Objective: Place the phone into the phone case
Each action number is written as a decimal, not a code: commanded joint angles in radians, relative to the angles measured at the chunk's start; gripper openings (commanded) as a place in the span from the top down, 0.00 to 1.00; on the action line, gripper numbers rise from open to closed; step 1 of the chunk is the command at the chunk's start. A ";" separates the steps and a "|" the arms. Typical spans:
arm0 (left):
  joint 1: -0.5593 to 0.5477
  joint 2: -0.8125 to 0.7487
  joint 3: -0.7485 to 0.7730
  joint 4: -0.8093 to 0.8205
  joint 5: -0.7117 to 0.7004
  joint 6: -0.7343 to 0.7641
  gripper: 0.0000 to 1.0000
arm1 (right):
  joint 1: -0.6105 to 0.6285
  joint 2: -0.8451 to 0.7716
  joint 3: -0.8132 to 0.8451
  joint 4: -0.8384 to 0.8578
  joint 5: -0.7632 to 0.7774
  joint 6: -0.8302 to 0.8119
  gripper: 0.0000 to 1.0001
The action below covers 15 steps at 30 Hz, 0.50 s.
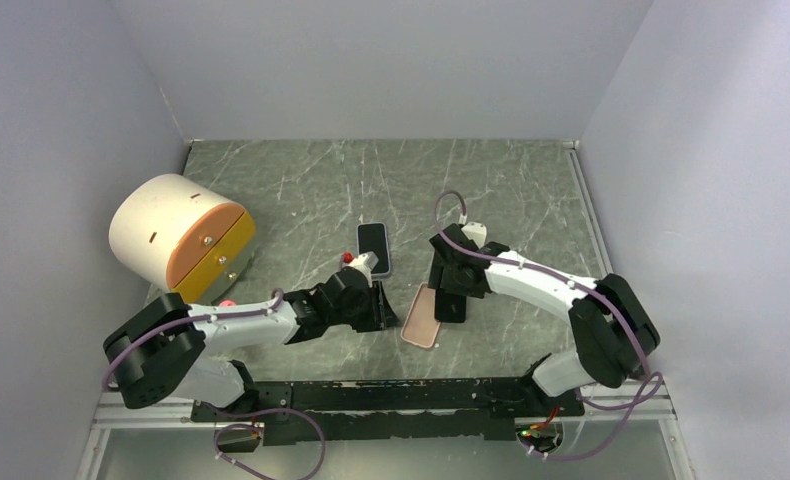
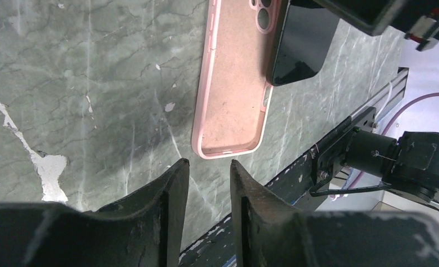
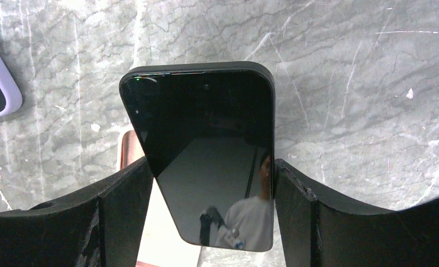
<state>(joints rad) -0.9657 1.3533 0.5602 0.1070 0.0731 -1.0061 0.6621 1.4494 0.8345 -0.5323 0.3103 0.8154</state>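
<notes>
One risk: right tool (image 3: 211, 178), gripping the phone (image 3: 198, 139), may shove the loose case (image 2: 231, 94) toward the tabletop's (image 1: 301, 190) near edge; left tool (image 2: 209, 172) hangs narrow, empty.

the left hand (image 2: 209, 164) is hovering over the surface (image 2: 95, 83), fingers (image 2: 167, 206) narrowly apart. just beyond them the pink phone case (image 2: 234, 94) is lying open side up, the dark phone (image 2: 300, 44) overlapping its far edge.
</notes>
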 commanded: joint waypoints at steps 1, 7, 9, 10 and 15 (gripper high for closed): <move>-0.004 0.017 0.021 0.007 -0.007 0.029 0.61 | 0.007 -0.054 0.021 -0.023 -0.007 0.028 0.48; -0.003 0.039 0.015 0.034 -0.015 0.030 0.61 | 0.021 -0.121 -0.048 0.057 -0.164 0.132 0.50; -0.002 0.038 0.012 0.039 -0.021 0.032 0.61 | 0.030 -0.138 -0.080 0.106 -0.205 0.178 0.52; -0.002 0.038 0.011 0.039 -0.023 0.035 0.61 | 0.036 -0.144 -0.092 0.125 -0.213 0.200 0.52; 0.005 0.037 -0.011 0.054 -0.021 0.032 0.61 | 0.059 -0.157 -0.135 0.198 -0.224 0.301 0.53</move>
<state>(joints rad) -0.9653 1.3907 0.5602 0.1120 0.0689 -0.9852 0.7044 1.3251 0.7208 -0.4534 0.1352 0.9966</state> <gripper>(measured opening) 0.386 0.745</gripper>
